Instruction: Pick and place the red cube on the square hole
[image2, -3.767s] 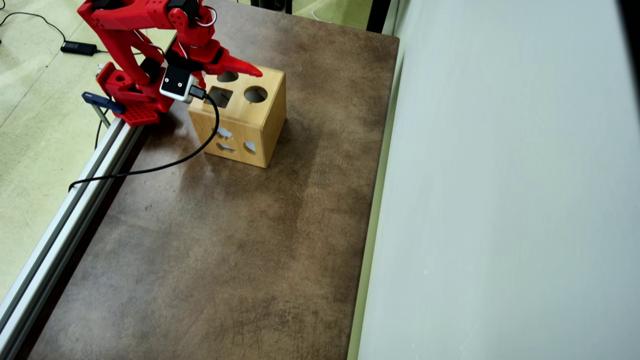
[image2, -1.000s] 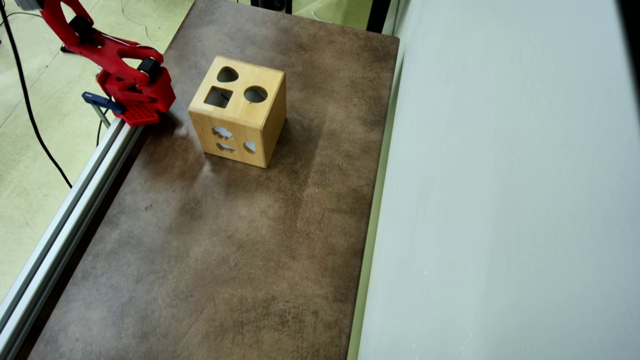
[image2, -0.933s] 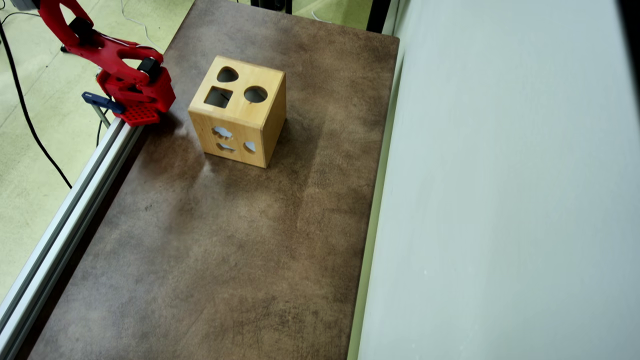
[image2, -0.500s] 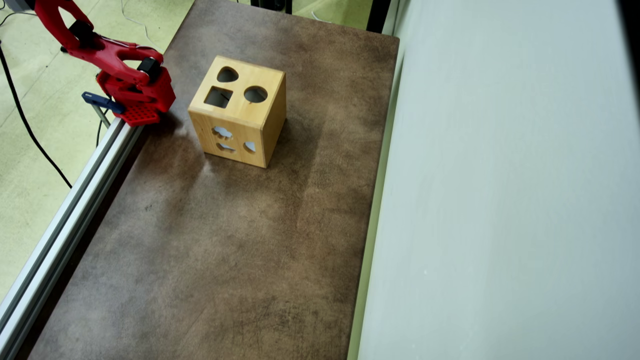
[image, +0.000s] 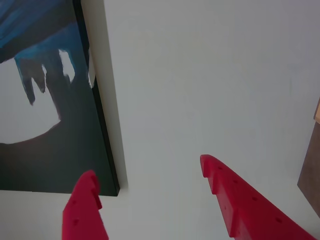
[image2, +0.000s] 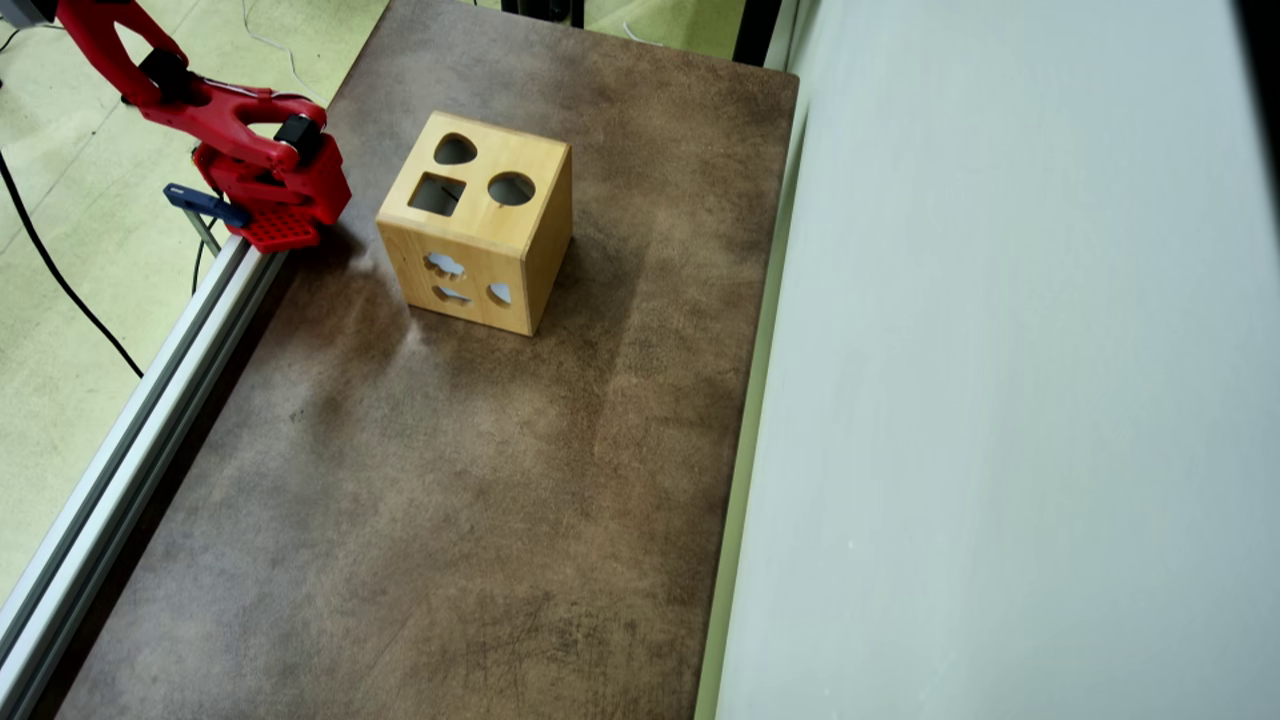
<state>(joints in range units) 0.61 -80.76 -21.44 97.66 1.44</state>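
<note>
The light wooden box (image2: 478, 222) stands on the brown table, its top face showing the dark square hole (image2: 437, 194) beside a round and a teardrop cut-out. The red cube is out of view in both views. In the wrist view my gripper (image: 146, 172) is open, its two red fingers wide apart with nothing between them, pointing at a pale wall. In the overhead view only the red arm (image2: 215, 110) and its base show at the top left; the gripper itself lies beyond that frame's edge.
A pale wall (image2: 1010, 360) runs along the table's right side. An aluminium rail (image2: 130, 420) borders the left edge, with a black cable (image2: 60, 280) on the floor beyond it. A dark framed picture (image: 50, 125) hangs on the wall in the wrist view.
The arm has swung away from above the box, up and back to the top left, and its gripper has left the overhead view. The box has not moved.
</note>
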